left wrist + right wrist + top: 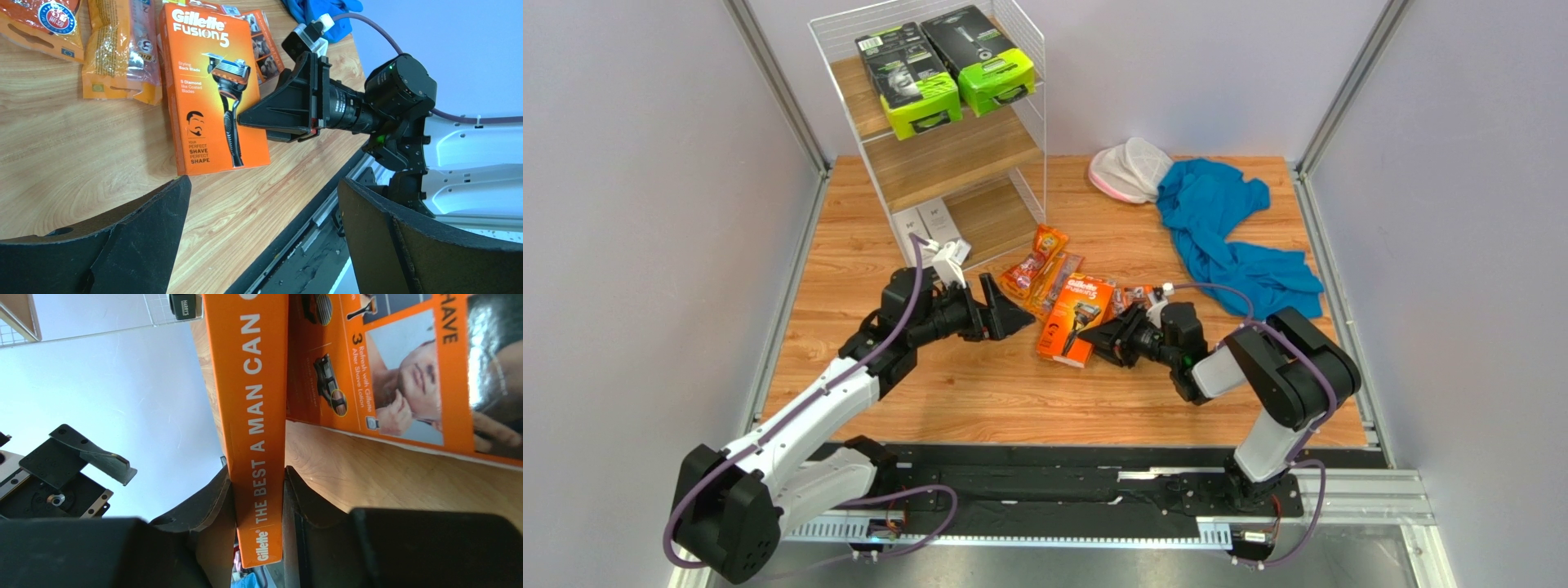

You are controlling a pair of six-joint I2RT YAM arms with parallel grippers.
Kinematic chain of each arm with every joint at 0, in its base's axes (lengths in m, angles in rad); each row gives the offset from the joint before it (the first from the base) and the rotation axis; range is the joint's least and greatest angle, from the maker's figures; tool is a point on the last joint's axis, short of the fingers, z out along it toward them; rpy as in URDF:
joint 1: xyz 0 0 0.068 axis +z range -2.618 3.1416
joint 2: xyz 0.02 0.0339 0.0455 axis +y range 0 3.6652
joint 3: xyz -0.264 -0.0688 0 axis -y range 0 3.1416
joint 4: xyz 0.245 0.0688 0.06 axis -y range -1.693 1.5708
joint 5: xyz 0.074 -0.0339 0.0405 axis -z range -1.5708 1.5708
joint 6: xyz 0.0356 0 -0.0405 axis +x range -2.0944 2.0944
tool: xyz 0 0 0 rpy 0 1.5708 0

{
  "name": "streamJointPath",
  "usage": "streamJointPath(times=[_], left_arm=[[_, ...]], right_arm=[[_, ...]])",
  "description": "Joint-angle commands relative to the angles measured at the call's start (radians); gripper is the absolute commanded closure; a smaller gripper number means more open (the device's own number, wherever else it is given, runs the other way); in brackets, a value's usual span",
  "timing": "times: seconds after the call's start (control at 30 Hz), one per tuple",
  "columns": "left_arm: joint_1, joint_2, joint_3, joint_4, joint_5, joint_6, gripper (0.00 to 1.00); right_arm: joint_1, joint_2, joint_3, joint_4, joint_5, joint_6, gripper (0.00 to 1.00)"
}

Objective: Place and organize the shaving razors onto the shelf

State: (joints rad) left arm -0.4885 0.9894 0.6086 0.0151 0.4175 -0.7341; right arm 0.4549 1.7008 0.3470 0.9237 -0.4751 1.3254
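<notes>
Lying face up on the wooden table [952, 380], an orange Gillette box [215, 92] is gripped by the right gripper [256, 484] along the long edge nearest the right arm. In the right wrist view the narrow printed side of the box is seen sandwiched between the two fingers, both of which are pressed against it. Whether that edge is raised off the wood cannot be told.

A second orange Gillette box [399, 373] is laid flat, back face up, just beyond the first, and is partly covered by it in the left wrist view.

The left gripper [1017, 315] is spread wide and nothing is held in it. It is positioned well above the table, just to the left of the gripped box and pointed toward it.

Two narrow orange blister packs [1044, 270] are found side by side on the table, between the shelf [952, 159] and the Gillette boxes.

The shelf is stood at the far left of the table. On its top tier a black pack with a lime-green end [913, 80] is laid flat beside a second black pack [979, 58], green ends turned toward the arms. On the bottom tier two slim grey-white boxes [930, 227] are stood upright.

A blue cloth [1228, 233] is heaped at the far right, with a white and pink item [1130, 169] touching its left side.
</notes>
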Motion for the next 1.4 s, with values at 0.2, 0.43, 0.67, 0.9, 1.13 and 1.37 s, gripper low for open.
streamJointPath(times=[0.2, 0.43, 0.67, 0.9, 1.13, 1.37], left_arm=[[0.001, 0.011, 0.043, -0.039, 0.053, 0.029, 0.03], [0.001, 0.025, 0.025, 0.006, 0.096, -0.024, 0.03], [0.001, 0.040, 0.029, 0.055, 0.116, -0.062, 0.03], [0.001, 0.031, 0.002, 0.224, 0.161, -0.145, 0.03], [0.001, 0.046, -0.003, 0.249, 0.178, -0.160, 0.07], [0.001, 0.066, -0.021, 0.302, 0.210, -0.188, 0.18]], right_arm=[[0.001, -0.068, 0.041, 0.098, -0.129, 0.012, 0.99], [0.002, -0.315, 0.154, -0.241, -0.243, -0.161, 1.00], [0.005, -0.460, 0.274, -0.583, -0.401, -0.313, 1.00], [0.030, -0.497, 0.365, -0.848, -0.510, -0.500, 1.00], [0.042, -0.521, 0.408, -0.953, -0.582, -0.603, 1.00], [0.060, -0.524, 0.432, -0.893, -0.626, -0.592, 0.98]])
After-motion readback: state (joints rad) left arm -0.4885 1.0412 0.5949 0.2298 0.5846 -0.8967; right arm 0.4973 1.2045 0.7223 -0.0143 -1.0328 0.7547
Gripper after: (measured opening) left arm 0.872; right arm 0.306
